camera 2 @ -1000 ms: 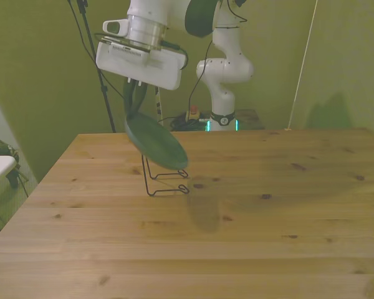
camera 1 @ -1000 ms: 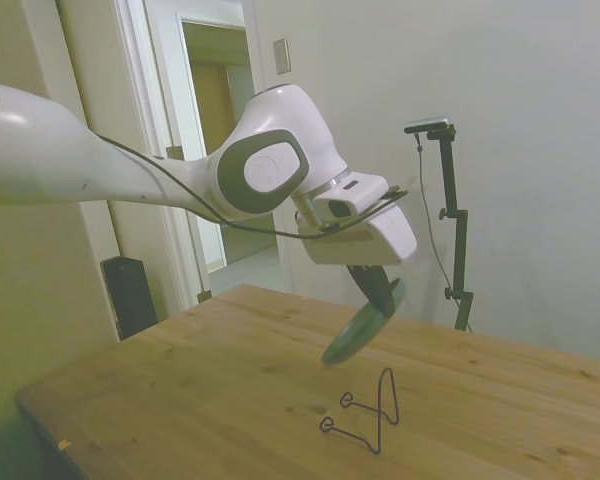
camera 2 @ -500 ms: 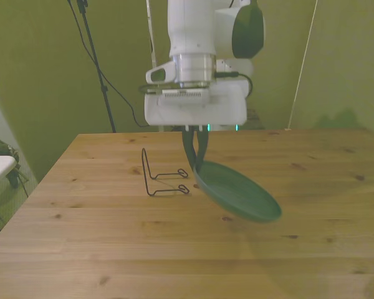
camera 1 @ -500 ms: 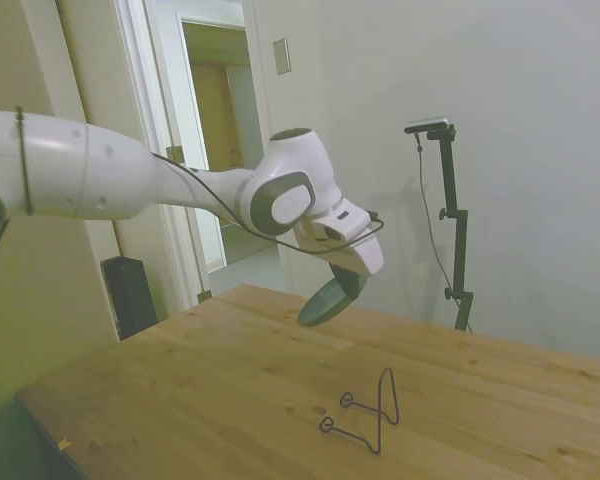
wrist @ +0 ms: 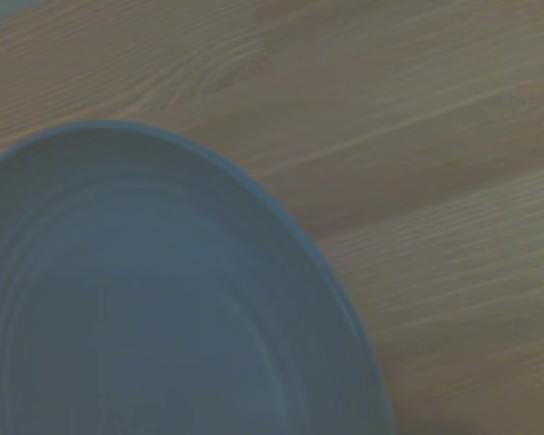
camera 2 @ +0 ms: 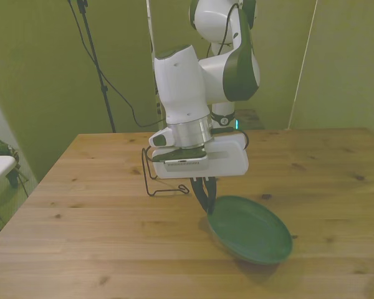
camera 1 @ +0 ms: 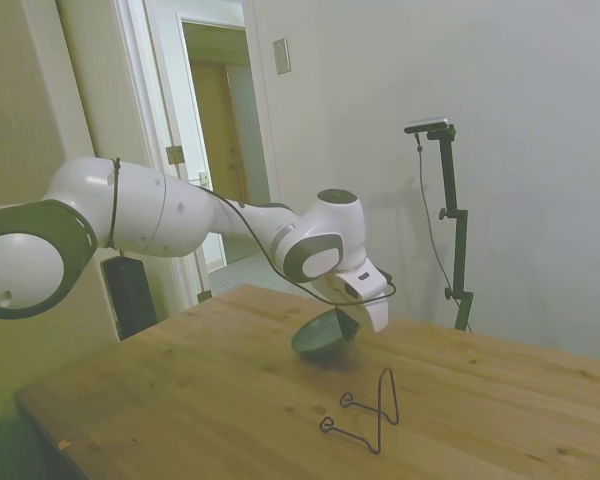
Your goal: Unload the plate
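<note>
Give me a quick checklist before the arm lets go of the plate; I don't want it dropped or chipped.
1. Grip: the gripper pinches the rim of the plate: ok.
2. Plate clear of the wire stand: it hangs off to the front view's right of the stand: ok.
3. Landing spot: the bare table lies under and around the plate: ok.
4. Plate level: it tilts, low edge toward the right in the front view: not ok for release.
5. Plate touching the wood: a shadow shows under its low edge, contact unclear: cannot tell.
</note>
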Motion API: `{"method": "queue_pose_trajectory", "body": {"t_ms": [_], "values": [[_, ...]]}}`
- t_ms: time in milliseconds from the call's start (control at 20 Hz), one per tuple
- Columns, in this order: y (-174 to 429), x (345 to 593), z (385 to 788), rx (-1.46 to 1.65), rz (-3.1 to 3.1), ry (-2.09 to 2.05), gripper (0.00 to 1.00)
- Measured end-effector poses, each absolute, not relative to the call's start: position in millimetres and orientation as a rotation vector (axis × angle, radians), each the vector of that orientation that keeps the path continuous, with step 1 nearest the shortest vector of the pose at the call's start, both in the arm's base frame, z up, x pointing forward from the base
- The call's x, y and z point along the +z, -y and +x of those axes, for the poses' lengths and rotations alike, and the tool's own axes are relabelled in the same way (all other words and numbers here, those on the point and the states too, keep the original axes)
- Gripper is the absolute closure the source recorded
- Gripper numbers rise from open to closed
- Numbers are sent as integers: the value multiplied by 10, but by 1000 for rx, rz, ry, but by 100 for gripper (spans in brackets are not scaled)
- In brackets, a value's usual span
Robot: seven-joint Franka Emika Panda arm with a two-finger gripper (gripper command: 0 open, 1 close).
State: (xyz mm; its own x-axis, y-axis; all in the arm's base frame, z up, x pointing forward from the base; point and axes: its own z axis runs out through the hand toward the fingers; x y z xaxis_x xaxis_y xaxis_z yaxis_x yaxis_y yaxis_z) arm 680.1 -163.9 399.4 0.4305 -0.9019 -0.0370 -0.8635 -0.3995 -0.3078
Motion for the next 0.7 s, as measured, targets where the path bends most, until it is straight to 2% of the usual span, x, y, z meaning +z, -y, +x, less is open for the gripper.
{"method": "queue_pose_trajectory", "body": {"t_ms": [150, 200, 400, 700], "values": [[1677, 3862, 6790, -161, -2413, -1537, 100], [1687, 3814, 6785, -151, -2417, -1539, 0], [1705, 3691, 6776, -129, -2430, -1539, 0], [1726, 3701, 6768, -131, -2434, -1535, 0]]}}
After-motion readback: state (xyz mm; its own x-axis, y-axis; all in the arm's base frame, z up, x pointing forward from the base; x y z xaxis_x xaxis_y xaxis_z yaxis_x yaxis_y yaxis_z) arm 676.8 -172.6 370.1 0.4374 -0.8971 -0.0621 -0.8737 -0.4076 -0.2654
